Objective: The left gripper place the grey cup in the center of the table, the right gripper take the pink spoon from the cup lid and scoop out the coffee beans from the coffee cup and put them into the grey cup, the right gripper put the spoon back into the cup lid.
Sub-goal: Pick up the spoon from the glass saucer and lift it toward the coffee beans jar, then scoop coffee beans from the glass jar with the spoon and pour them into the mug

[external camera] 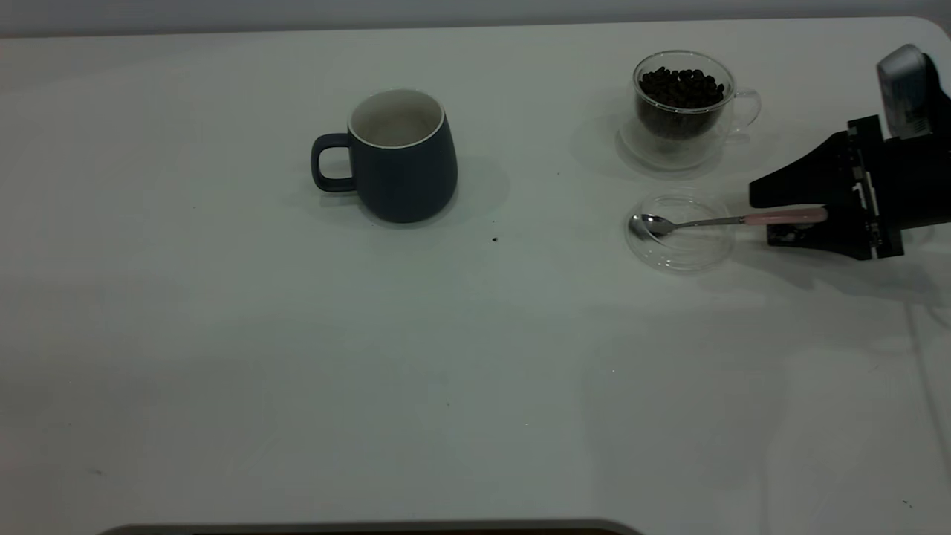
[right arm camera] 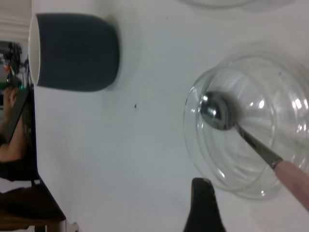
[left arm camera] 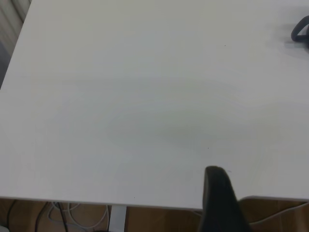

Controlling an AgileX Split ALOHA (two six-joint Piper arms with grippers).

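Observation:
The grey cup (external camera: 401, 160) stands upright near the middle of the table (external camera: 297, 357), handle to the left, its white inside showing nothing in it. At the back right the coffee cup (external camera: 683, 104) holds coffee beans (external camera: 682, 88). In front of it lies the cup lid (external camera: 680, 230), and the pink spoon (external camera: 713, 221) rests with its bowl in the lid. My right gripper (external camera: 765, 218) is open, straddling the pink handle, one finger (right arm camera: 203, 203) apart from the lid (right arm camera: 251, 125). One finger (left arm camera: 217, 193) of the left gripper hangs over the table's edge, far from the cup handle (left arm camera: 301, 31).
A dark speck (external camera: 495, 239) lies on the table between the grey cup and the lid. Beyond the far table edge, in the right wrist view, a person's arm (right arm camera: 9, 121) shows. Broad bare tabletop spreads in front of and left of the grey cup.

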